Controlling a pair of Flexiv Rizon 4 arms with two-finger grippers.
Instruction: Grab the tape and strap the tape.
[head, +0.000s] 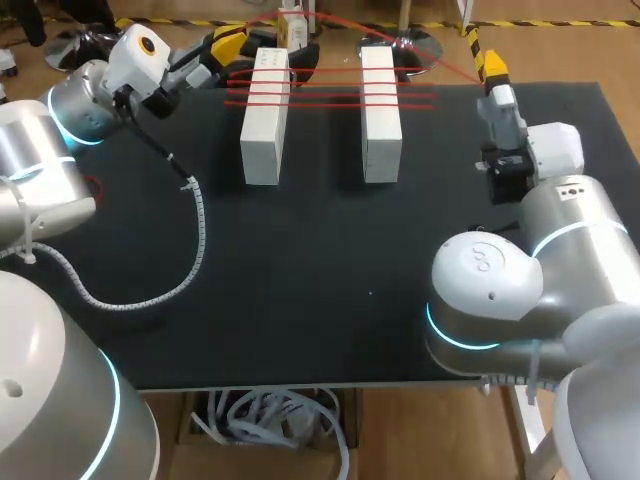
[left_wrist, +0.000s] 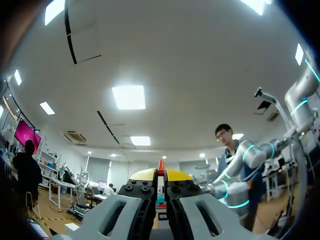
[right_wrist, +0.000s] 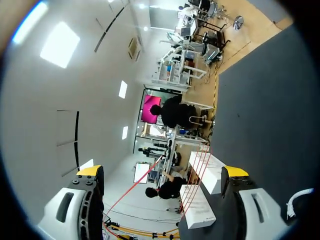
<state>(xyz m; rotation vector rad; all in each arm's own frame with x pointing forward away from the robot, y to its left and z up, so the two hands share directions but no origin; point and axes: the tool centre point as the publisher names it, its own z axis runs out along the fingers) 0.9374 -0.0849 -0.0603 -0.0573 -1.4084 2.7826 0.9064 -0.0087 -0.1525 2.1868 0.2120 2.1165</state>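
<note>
Red tape runs in several strands across two white blocks standing at the back of the black table. One strand arcs from the blocks' far side toward the right. My left gripper sits at the far left of the blocks. In the left wrist view, this gripper is shut on the red tape. My right gripper stands open to the right of the blocks. In the right wrist view, this gripper holds nothing, with the tape and blocks ahead of it.
A ribbed white cable hose from my left arm lies looped on the left half of the black table. My right arm's large joints hang over the table's front right.
</note>
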